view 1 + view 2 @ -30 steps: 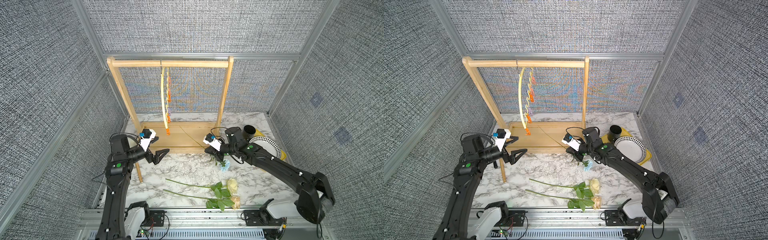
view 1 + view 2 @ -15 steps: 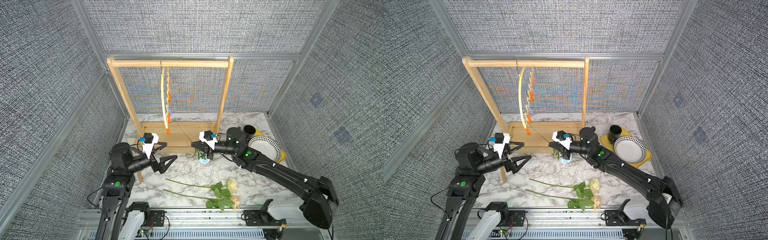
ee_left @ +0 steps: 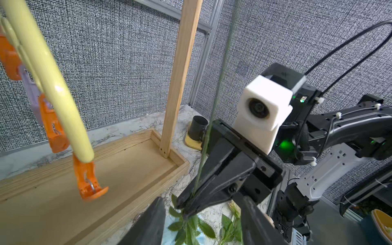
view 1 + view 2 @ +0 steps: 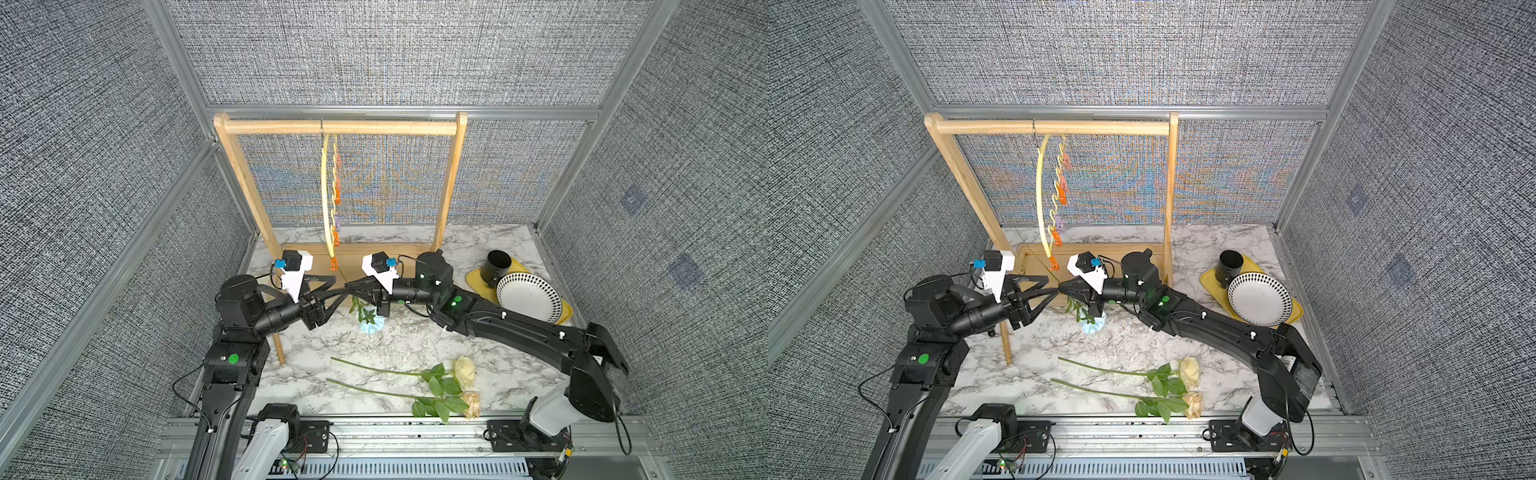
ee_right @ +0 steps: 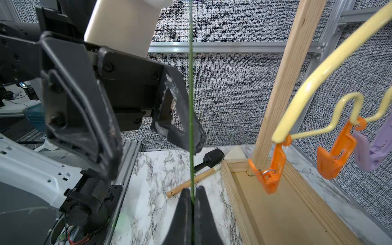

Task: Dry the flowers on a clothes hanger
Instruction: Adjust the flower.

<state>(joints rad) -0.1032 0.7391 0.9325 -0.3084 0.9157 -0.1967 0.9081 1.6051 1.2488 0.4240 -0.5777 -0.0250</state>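
One flower is off the surface (image 4: 1117, 347): the blue flower (image 4: 1093, 326) is clamped by its thin stem in the right hand (image 4: 1068, 287), with the bloom hung at 6 o'clock and the stem run up toward 11. The left hand (image 4: 1052, 291) is held apart around that stem. The clothes hanger (image 4: 1040, 187) has its bottom orange clip (image 4: 1053, 262) just at 12 o'clock from both hands, and the two roses (image 4: 1190, 370) are seen lying at 5.

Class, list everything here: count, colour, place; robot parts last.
flower: one, light blue, in right gripper
cream rose: one, lying at table front
tan rose: one, beside it
hanger: one, pale yellow, on the rack
clips: several, orange and lilac, on hanger
rack: one, wooden, at back
cup: one, black, on tray
plate: one, dotted white, on tray
tray: one, yellow, beside rack
spatula: one, black, by rack
left gripper: one, black, open
right gripper: one, black, shut on flower
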